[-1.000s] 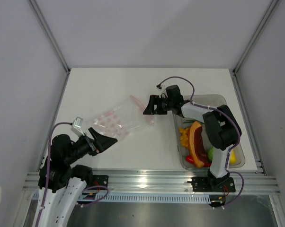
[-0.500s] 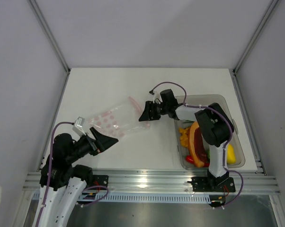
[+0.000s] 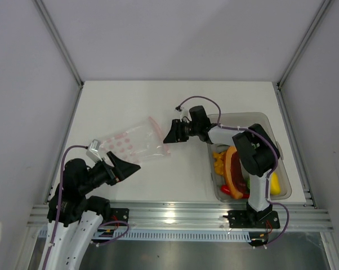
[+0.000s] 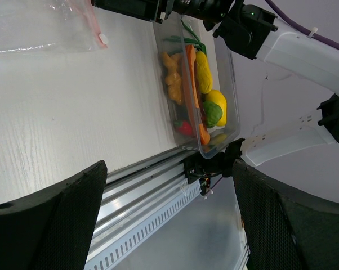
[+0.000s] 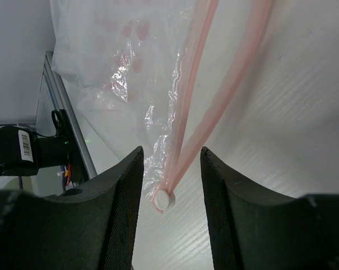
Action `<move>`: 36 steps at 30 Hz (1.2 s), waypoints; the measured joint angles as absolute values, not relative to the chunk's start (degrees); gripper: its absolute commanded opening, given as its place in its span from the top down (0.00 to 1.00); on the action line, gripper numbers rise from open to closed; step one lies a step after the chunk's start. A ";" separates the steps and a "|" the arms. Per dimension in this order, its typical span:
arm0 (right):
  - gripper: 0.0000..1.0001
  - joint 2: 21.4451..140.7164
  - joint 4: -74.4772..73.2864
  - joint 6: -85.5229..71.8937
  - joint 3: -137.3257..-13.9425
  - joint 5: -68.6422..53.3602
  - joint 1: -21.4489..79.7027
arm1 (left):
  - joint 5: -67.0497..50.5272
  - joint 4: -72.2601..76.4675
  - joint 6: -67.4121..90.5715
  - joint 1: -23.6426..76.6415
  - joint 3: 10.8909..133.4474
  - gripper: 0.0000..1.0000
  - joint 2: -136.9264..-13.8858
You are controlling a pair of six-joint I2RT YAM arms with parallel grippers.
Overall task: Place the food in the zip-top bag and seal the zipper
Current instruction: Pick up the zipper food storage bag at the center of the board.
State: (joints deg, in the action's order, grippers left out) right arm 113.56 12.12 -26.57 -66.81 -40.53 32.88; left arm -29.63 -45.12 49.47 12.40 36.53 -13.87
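A: Where's the zip-top bag [image 3: 133, 143]?
B: Flat on the desk [image 3: 130, 101], left of centre, mouth twd the right. Clear plastic w/ pink spots.
A: Zipper?
B: The zipper [image 5: 232, 73] shows as two pink strips, apart most of the way, meeting at the white slider [image 5: 164, 199]. So the mouth's unsealed.
A: R hand?
B: R hand [image 5: 169, 169] sits at that end of the mouth, fingers parted, slider btwn them w/ a gap each side. Gripping nothing.
A: L hand?
B: L hand [image 4: 168, 169] is high above the desk, clear of the bag, fingers spread wide, nothing btwn them. It's not touching the plastic.
A: And the food?
B: All in the clear bin [image 3: 242, 116] at the right of the desk, well apart from the bag: yellow lemon [image 4: 217, 104], green round fruit [image 4: 212, 115] touching it, red chili [image 4: 183, 128], orange chunks [image 4: 172, 81], green stalks [image 4: 186, 36] at the far end, reddish-brown curved piece [image 3: 232, 166].
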 measured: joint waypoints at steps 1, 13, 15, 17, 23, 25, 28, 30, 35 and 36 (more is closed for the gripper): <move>0.52 113.47 12.29 -26.59 -66.81 -40.53 32.88 | -29.65 -45.12 49.47 12.40 36.51 0.07 -13.87; 0.57 114.30 15.68 -29.06 -67.59 -41.95 34.89 | -29.43 -45.28 49.47 12.40 36.42 0.07 -13.87; 0.59 114.93 16.97 -29.95 -67.92 -42.52 35.66 | -28.77 -45.67 49.47 12.40 36.45 0.07 -13.87; 0.60 115.72 18.55 -31.16 -67.94 -43.24 36.10 | -28.21 -46.13 49.45 12.40 36.47 0.07 -13.91; 0.53 118.34 23.77 -35.16 -67.94 -44.91 36.53 | -27.14 -47.16 49.45 12.40 36.77 0.07 -14.52; 0.51 119.04 25.43 -36.45 -67.94 -44.97 36.53 | -27.11 -47.35 49.45 12.40 36.77 0.07 -14.55; 0.50 119.79 27.38 -37.58 -67.94 -44.97 36.51 | -27.11 -47.35 49.45 12.40 36.80 0.07 -14.55; 0.51 120.51 28.95 -38.44 -67.94 -45.15 36.64 | -27.11 -47.35 49.45 12.40 36.80 0.07 -14.55; 0.57 123.31 31.44 -40.36 -68.18 -45.58 37.87 | -27.11 -47.35 49.45 12.40 36.82 0.07 -14.61; 0.58 123.87 31.68 -40.53 -68.34 -45.60 38.30 | -27.11 -47.35 49.45 12.40 36.82 0.07 -14.63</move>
